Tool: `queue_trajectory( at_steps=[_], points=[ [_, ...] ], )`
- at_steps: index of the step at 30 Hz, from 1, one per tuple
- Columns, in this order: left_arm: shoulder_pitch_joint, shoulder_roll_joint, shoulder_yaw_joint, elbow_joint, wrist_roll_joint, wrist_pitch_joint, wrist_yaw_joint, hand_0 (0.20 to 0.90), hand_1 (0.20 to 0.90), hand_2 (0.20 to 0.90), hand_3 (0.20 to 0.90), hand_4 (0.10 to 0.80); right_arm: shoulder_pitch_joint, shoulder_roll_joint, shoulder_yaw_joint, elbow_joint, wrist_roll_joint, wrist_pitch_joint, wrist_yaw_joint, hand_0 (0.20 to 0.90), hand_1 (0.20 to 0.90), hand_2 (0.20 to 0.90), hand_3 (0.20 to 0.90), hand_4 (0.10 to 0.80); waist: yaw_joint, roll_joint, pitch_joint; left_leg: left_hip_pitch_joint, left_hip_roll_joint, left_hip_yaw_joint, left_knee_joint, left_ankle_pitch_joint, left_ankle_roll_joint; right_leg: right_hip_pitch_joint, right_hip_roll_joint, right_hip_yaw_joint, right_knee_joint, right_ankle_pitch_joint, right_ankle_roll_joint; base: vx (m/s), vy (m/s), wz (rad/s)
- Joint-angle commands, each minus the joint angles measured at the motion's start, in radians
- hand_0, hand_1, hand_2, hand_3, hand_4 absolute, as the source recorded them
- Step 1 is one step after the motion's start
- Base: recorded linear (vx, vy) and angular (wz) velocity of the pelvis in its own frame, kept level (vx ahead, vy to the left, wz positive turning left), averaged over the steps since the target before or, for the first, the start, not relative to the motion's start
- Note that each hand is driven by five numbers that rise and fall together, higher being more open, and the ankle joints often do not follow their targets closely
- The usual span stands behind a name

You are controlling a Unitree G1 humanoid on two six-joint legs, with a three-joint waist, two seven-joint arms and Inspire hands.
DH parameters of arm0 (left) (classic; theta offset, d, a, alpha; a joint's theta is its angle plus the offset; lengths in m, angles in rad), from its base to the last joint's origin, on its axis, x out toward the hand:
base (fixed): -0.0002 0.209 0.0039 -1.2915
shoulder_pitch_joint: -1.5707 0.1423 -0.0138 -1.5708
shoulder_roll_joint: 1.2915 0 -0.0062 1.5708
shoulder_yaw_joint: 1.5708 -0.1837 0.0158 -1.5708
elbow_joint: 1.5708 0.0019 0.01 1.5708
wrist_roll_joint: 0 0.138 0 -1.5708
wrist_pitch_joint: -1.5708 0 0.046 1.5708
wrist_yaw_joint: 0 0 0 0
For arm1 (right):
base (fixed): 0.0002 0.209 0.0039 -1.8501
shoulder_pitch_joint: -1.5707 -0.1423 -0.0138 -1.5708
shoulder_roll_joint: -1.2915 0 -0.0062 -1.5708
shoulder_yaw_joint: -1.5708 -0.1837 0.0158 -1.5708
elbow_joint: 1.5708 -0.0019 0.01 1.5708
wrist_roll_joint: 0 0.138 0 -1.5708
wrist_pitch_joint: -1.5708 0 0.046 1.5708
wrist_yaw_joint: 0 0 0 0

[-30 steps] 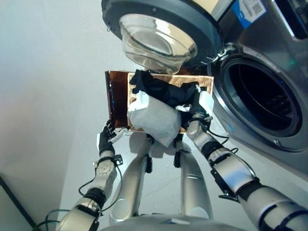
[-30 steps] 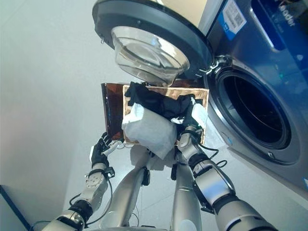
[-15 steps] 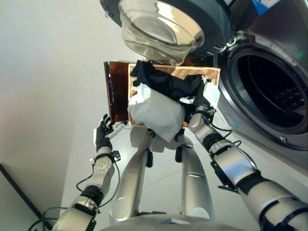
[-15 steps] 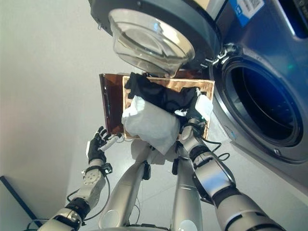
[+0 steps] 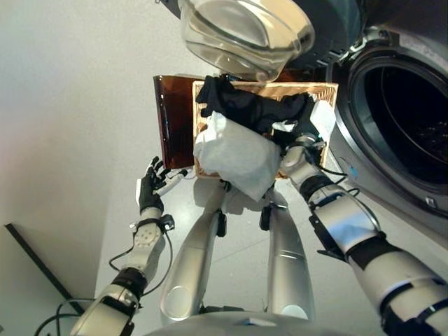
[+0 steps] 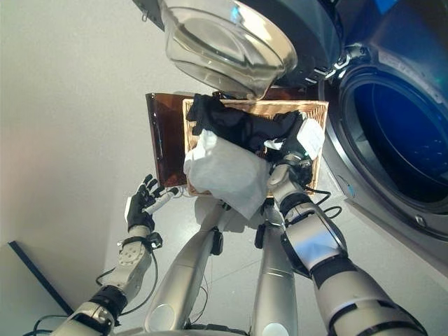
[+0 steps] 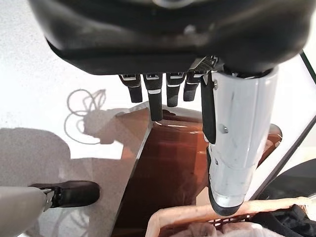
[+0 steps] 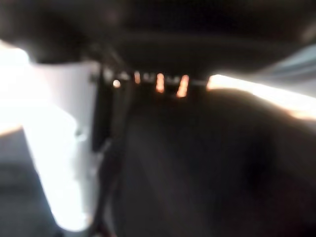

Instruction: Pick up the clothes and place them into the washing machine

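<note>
Since a second ago our whole view has slid away from the drum opening, and our left hand (image 5: pixel 149 190) has drawn a little away from the brown panel's edge; the clothes sit where they did.

Our right hand (image 6: pixel 288 159) is pushed into the black garment (image 5: pixel 252 110) at the basket's right end. Its white thumb cover shows against the cloth, but the fingers are buried in the fabric, and its own wrist view gives only a dark blur, so we cannot tell whether they grip it.

Our left hand hangs lower on the left, fingers straight and spread, holding nothing. In its wrist view the fingertips (image 7: pixel 156 106) point past the near edge of the brown panel (image 7: pixel 170 170).

Both pieces of clothing lie in the wicker basket (image 5: pixel 323 91): the black garment along the top, and the white garment (image 5: pixel 238 155) draped over the near rim and hanging down outside it. The brown panel stands just beside the basket's left end.

Above the basket hangs the machine's open door (image 6: pixel 224 42) with its clear glass bowl. To the right gapes the washing machine (image 5: pixel 402 119), its dark drum open.
</note>
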Motion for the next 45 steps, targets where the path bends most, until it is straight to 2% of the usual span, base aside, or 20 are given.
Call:
queue_trajectory(
  at_steps=[1, 2, 20, 22, 23, 26, 27, 29, 32, 33, 39, 45],
  points=[
    [0.047, 0.025, 0.012, -0.067, 0.000, -0.016, -0.019, 0.900, 0.900, 0.900, 0.900, 0.800, -0.046, -0.037, 0.027, 0.055, 0.038, -0.002, 0.065, 0.472, 0.472, 0.472, 0.472, 0.494, 0.003, 0.027, -0.014, -0.084, -0.010, 0.046, 0.102, -0.090, -0.071, 0.003, -0.010, 0.006, -0.121, 0.096, 0.028, 0.000, 0.000, 0.00],
    [0.046, 0.030, 0.016, -0.077, 0.002, -0.016, -0.022, 0.900, 0.900, 0.900, 0.900, 0.800, -0.052, -0.037, 0.030, 0.055, 0.043, -0.004, 0.072, 0.203, 0.203, 0.203, 0.203, 0.302, 0.004, 0.028, -0.011, -0.091, -0.011, 0.046, 0.103, -0.090, -0.072, -0.004, -0.010, 0.007, -0.120, 0.096, 0.027, 0.000, 0.000, 0.00],
    [0.039, 0.031, 0.029, -0.074, 0.008, -0.007, -0.028, 0.900, 0.900, 0.900, 0.900, 0.800, -0.062, -0.028, 0.023, 0.056, 0.059, -0.017, 0.090, 0.200, 0.200, 0.200, 0.200, 0.300, 0.002, 0.033, -0.018, -0.105, -0.009, 0.048, 0.100, -0.085, -0.073, -0.026, -0.008, 0.010, -0.108, 0.095, 0.029, -0.004, -0.001, 0.00],
    [0.039, 0.031, 0.031, -0.074, 0.011, -0.006, -0.026, 0.900, 0.900, 0.900, 0.900, 0.800, -0.057, -0.026, 0.022, 0.052, 0.063, -0.020, 0.090, 0.200, 0.200, 0.200, 0.200, 0.300, 0.002, 0.031, -0.023, -0.102, -0.009, 0.050, 0.100, -0.087, -0.073, -0.022, -0.009, 0.010, -0.111, 0.096, 0.029, -0.027, 0.001, 0.00],
    [0.039, 0.030, 0.035, -0.069, 0.012, -0.005, -0.025, 0.900, 0.900, 0.900, 0.900, 0.800, -0.053, -0.025, 0.021, 0.045, 0.064, -0.024, 0.092, 0.200, 0.200, 0.200, 0.200, 0.300, 0.001, 0.026, -0.030, -0.116, -0.007, 0.058, 0.101, -0.069, -0.066, -0.032, -0.008, 0.005, -0.117, 0.117, 0.022, -0.051, 0.003, -0.01],
    [0.041, 0.030, 0.042, -0.058, 0.013, -0.005, -0.024, 0.900, 0.900, 0.900, 0.900, 0.800, -0.037, -0.021, 0.013, 0.020, 0.073, -0.038, 0.090, 0.200, 0.200, 0.200, 0.200, 0.300, -0.002, 0.021, -0.035, -0.092, -0.007, 0.052, 0.098, -0.090, -0.072, -0.009, -0.006, 0.009, -0.117, 0.096, 0.030, 0.038, 0.003, -0.02],
    [0.040, 0.029, 0.046, -0.055, 0.013, -0.005, -0.021, 0.900, 0.900, 0.900, 0.900, 0.800, -0.028, -0.019, 0.008, 0.007, 0.080, -0.045, 0.087, 0.200, 0.200, 0.200, 0.200, 0.300, -0.005, 0.018, -0.035, -0.105, -0.004, 0.060, 0.099, -0.070, -0.066, -0.019, -0.006, 0.003, -0.122, 0.116, 0.023, -0.042, 0.001, -0.04],
    [0.039, 0.024, 0.051, -0.036, 0.010, -0.005, -0.017, 0.900, 0.900, 0.900, 0.900, 0.800, 0.001, -0.012, -0.007, -0.036, 0.102, -0.062, 0.086, 0.200, 0.200, 0.200, 0.200, 0.300, -0.011, 0.010, -0.040, -0.078, -0.005, 0.053, 0.097, -0.092, -0.073, 0.009, -0.003, 0.007, -0.128, 0.096, 0.031, 0.052, -0.003, -0.01],
    [0.029, 0.012, 0.060, 0.005, 0.009, -0.006, -0.008, 0.900, 0.900, 0.900, 0.900, 0.800, 0.068, -0.006, -0.037, -0.113, 0.149, -0.104, 0.083, 0.200, 0.200, 0.200, 0.200, 0.300, -0.026, -0.006, -0.046, -0.077, 0.000, 0.062, 0.098, -0.077, -0.067, 0.014, -0.002, 0.000, -0.141, 0.115, 0.024, -0.003, -0.011, 0.00],
    [0.030, 0.012, 0.059, 0.006, 0.009, -0.006, -0.008, 0.900, 0.900, 0.900, 0.900, 0.800, 0.070, -0.006, -0.037, -0.113, 0.149, -0.103, 0.083, 0.200, 0.200, 0.200, 0.200, 0.300, -0.025, -0.005, -0.046, -0.061, -0.001, 0.054, 0.097, -0.097, -0.073, 0.028, -0.001, 0.004, -0.137, 0.095, 0.031, 0.113, -0.018, 0.01],
    [0.039, -0.013, 0.083, 0.065, -0.006, -0.013, 0.010, 0.900, 0.900, 0.900, 0.900, 0.800, 0.303, -0.010, -0.094, -0.453, 0.220, -0.182, 0.081, 0.200, 0.200, 0.200, 0.200, 0.300, -0.064, -0.039, -0.070, -0.005, 0.007, 0.056, 0.093, -0.109, -0.073, 0.084, 0.004, 0.000, -0.145, 0.084, 0.034, 0.055, -0.026, -0.01],
    [0.059, -0.028, 0.094, 0.081, -0.018, -0.031, 0.016, 0.900, 0.900, 0.900, 0.900, 0.800, 0.510, -0.004, -0.141, -0.675, 0.258, -0.242, 0.106, 0.200, 0.200, 0.200, 0.200, 0.300, -0.081, -0.058, -0.085, 0.051, 0.012, 0.051, 0.083, -0.111, -0.073, 0.151, 0.002, -0.009, -0.167, 0.079, 0.036, 0.040, -0.036, 0.00]
  ],
)
